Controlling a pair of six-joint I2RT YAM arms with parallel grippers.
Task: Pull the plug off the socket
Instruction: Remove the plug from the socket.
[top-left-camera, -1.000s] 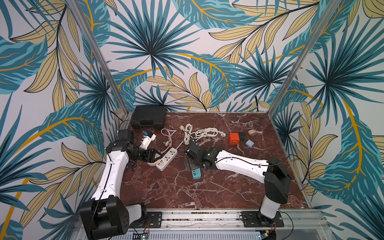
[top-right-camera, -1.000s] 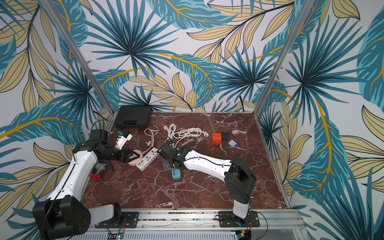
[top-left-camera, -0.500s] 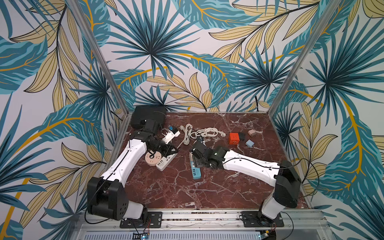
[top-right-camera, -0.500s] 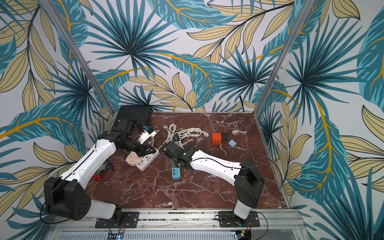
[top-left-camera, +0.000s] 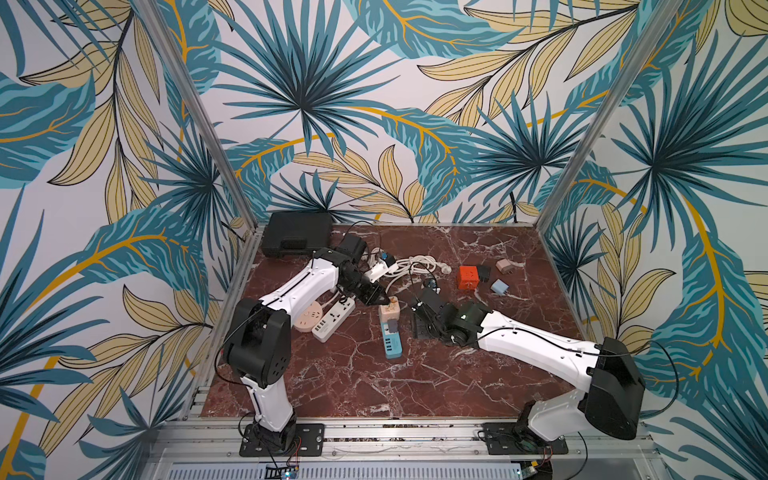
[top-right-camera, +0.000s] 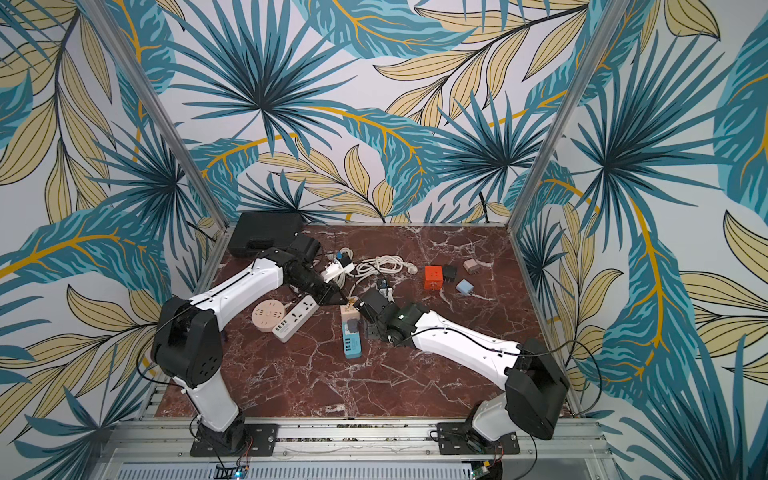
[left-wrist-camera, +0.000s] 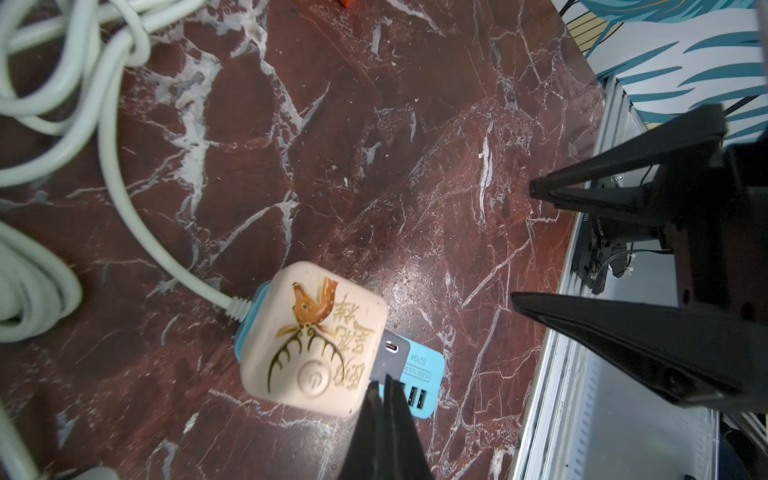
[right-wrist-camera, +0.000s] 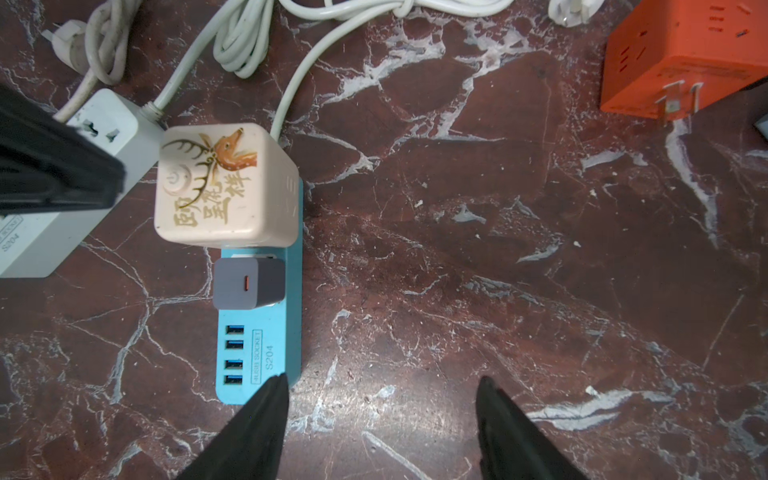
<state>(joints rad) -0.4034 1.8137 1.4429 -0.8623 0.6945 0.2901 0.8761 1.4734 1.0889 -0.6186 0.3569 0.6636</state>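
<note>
Grey plug (right-wrist-camera: 248, 283) seated in blue socket strip (right-wrist-camera: 270, 357), left hand (left-wrist-camera: 383, 384) closed, empty, beside beige cube (left-wrist-camera: 316, 336), right hand (right-wrist-camera: 382, 380) parted, empty

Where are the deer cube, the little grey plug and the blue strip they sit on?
deer cube (right-wrist-camera: 226, 187): right wrist view, its printed top face.
grey plug (right-wrist-camera: 248, 283): right wrist view, top face, at its port.
blue strip (right-wrist-camera: 289, 328): right wrist view, bare surface beside the USB ports.
</note>
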